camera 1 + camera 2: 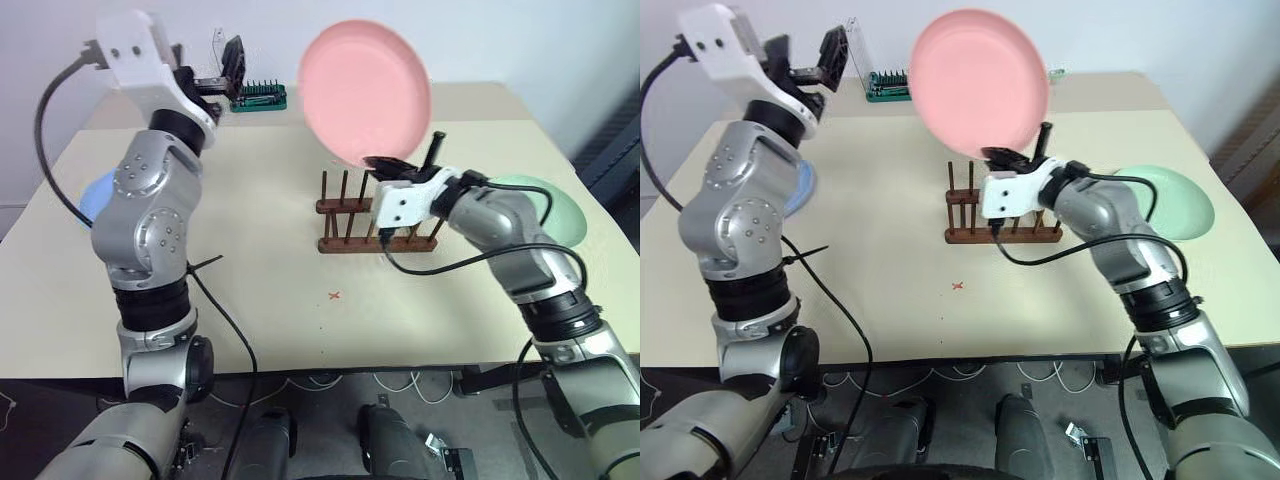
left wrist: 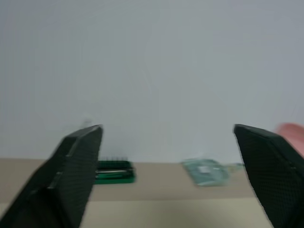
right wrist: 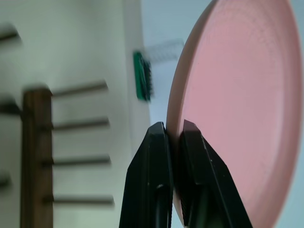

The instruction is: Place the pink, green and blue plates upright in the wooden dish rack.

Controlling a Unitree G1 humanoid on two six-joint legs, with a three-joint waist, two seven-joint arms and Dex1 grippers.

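Pink plate (image 1: 365,90) pinched upright by right claw (image 1: 392,166) above rack (image 1: 375,215); left claw (image 1: 810,57) wide, seemingly empty.

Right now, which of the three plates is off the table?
The pink plate: the right gripper pinches its rim, holding it upright above the wooden dish rack. The green plate and blue plate lie flat.

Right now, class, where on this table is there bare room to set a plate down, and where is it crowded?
Bare: the table front, near the wooden dish rack, and the middle between rack and blue plate. Crowded: around the rack, where the right gripper holds the pink plate, green plate beside.
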